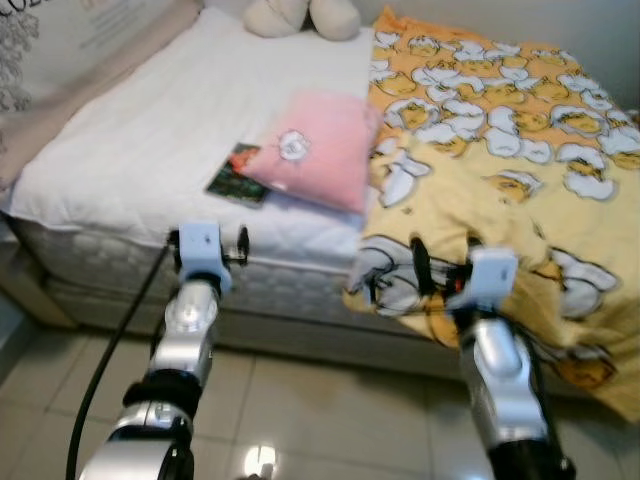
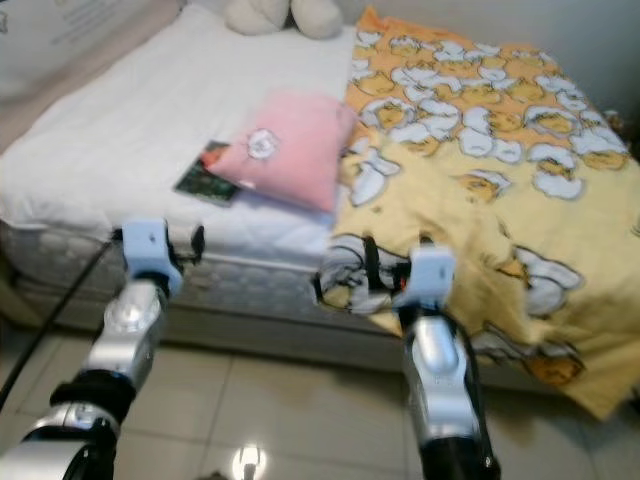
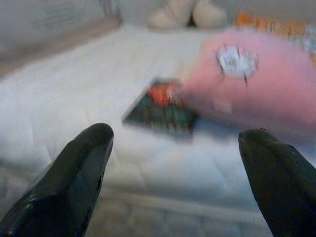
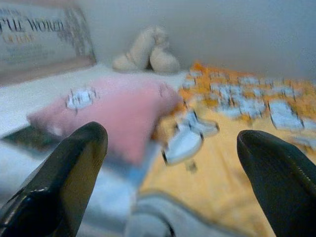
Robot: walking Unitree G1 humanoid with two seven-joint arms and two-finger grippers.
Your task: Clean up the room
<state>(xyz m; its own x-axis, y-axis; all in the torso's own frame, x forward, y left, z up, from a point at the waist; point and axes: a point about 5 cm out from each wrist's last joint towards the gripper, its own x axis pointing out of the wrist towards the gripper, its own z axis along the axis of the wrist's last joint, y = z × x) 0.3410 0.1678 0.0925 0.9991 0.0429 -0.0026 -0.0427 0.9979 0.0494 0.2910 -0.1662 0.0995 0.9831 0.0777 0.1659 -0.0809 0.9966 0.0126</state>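
Note:
A pink pillow [image 1: 318, 148] lies in the middle of the white mattress [image 1: 140, 140]. A dark book [image 1: 232, 172] is tucked partly under its near left corner. A yellow blanket with a duck print [image 1: 500, 140] covers the bed's right side and hangs over the front edge. My left gripper [image 1: 208, 240] is open at the mattress's front edge, short of the book [image 3: 160, 108]. My right gripper [image 1: 445, 260] is open too, held in front of the hanging blanket. Neither holds anything.
A cream plush toy [image 1: 300, 15] sits at the far end of the bed. A large printed cushion [image 1: 60, 40] leans at the far left. Tiled floor [image 1: 320, 400] lies between me and the bed. A black cable [image 1: 110, 350] trails along my left arm.

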